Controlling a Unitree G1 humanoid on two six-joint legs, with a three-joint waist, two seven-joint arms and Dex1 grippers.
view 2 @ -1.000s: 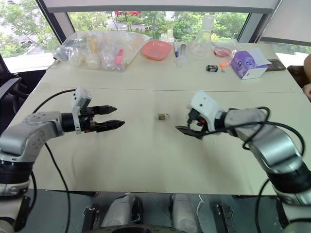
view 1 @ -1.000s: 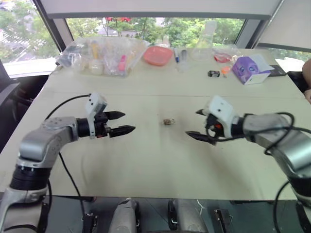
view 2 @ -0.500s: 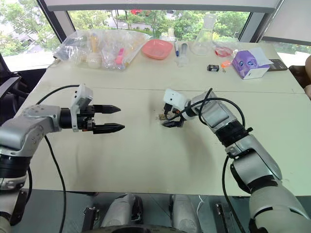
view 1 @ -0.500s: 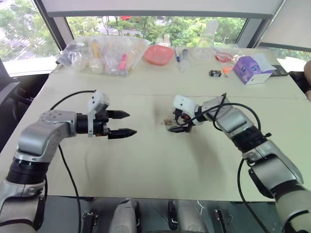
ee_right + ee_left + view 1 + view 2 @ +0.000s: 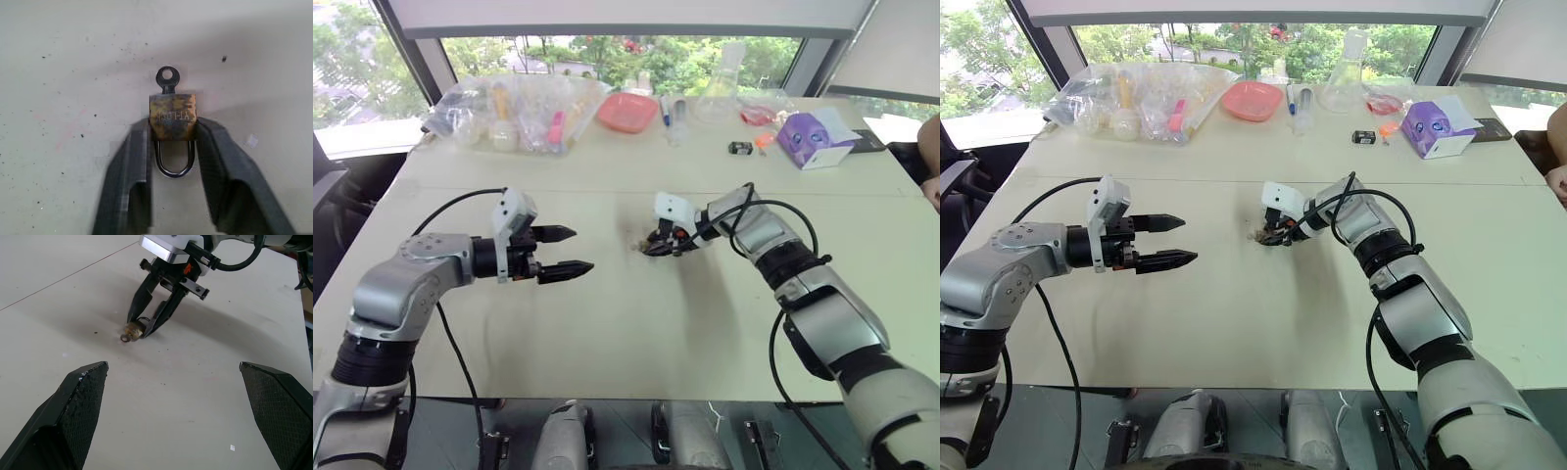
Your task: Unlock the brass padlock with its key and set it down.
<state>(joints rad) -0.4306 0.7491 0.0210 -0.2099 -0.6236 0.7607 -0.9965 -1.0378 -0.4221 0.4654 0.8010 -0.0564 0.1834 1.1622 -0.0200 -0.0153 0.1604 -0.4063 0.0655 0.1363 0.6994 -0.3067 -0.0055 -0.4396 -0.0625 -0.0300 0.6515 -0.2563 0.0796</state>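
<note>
Brass, tarnished and blotchy, makes up the small square body of the brass padlock (image 5: 172, 116), which lies near the middle of the pale, dust-flecked table (image 5: 636, 323). The right gripper (image 5: 172, 142) is closed on it: its two black tapered fingers (image 5: 132, 166) press against the lock's two sides, pinching the body between their tips. A thin silvery shackle (image 5: 172, 161) curves in a smooth U back toward the wrist, sitting in the gap between the fingers, while a dark key (image 5: 167, 79) with a round ring-shaped head sticks out of the lock's opposite end, pointing away from the gripper. Faint stamped lettering crosses the lock's face, too worn to read. Seen from the left wrist view, the lock (image 5: 133, 331) sits at the table surface with the right arm's fingers angled steeply down onto it. The left gripper (image 5: 565, 251) hovers above the table to the left of the lock, well apart from it, its two black fingers spread wide with nothing between them; their inner pads (image 5: 83, 396) show a fine cross-hatched texture. Along the far edge of the table lie crinkled clear plastic bags (image 5: 519, 110), a shallow coral-pink dish (image 5: 628, 111), a clear glass flask (image 5: 722, 93) and a purple box (image 5: 806, 139).
</note>
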